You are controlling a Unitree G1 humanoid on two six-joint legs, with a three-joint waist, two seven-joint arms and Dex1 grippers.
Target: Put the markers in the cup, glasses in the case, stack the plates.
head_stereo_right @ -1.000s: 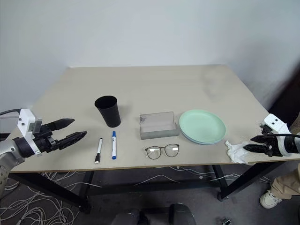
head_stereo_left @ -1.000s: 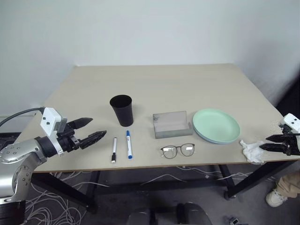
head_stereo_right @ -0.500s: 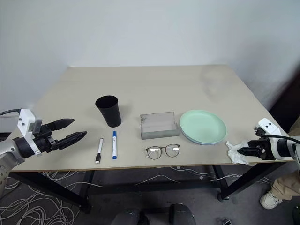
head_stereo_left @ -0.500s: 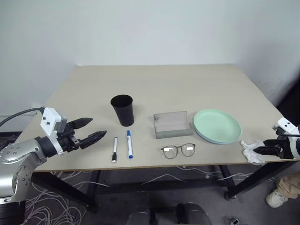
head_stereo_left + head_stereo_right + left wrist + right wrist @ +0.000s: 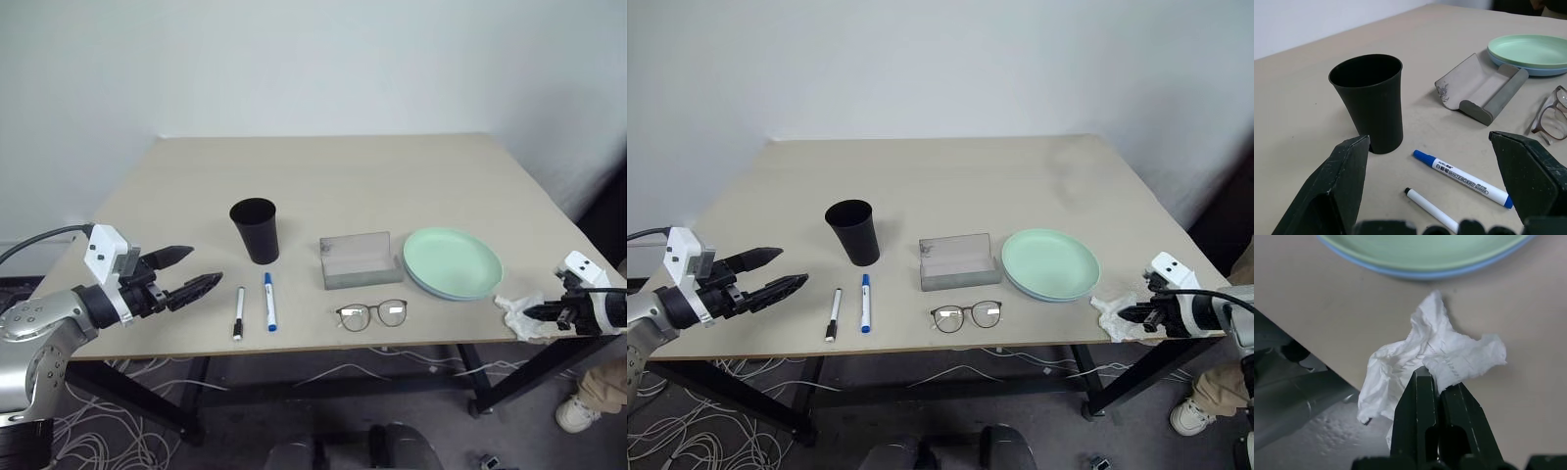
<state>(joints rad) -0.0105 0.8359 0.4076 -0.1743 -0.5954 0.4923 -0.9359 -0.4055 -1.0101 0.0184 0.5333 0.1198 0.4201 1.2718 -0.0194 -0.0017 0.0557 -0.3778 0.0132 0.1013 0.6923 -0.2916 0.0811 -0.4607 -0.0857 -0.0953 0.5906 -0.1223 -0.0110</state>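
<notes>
The right end effector (image 5: 1432,382) is pinched closed, apparently on the crumpled white tissue (image 5: 1430,362) at the desk's (image 5: 323,176) near right edge; the left end effector (image 5: 201,274) gapes wide, empty.

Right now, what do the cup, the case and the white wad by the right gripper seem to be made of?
Cup: likely matte black plastic, dull with no glare. Case: grey, stiff shell with a felt-like lining, scuffed at one corner; material uncertain. White wad: crumpled tissue paper, with soft creases and an embossed strip, pinched by the right gripper.
</notes>
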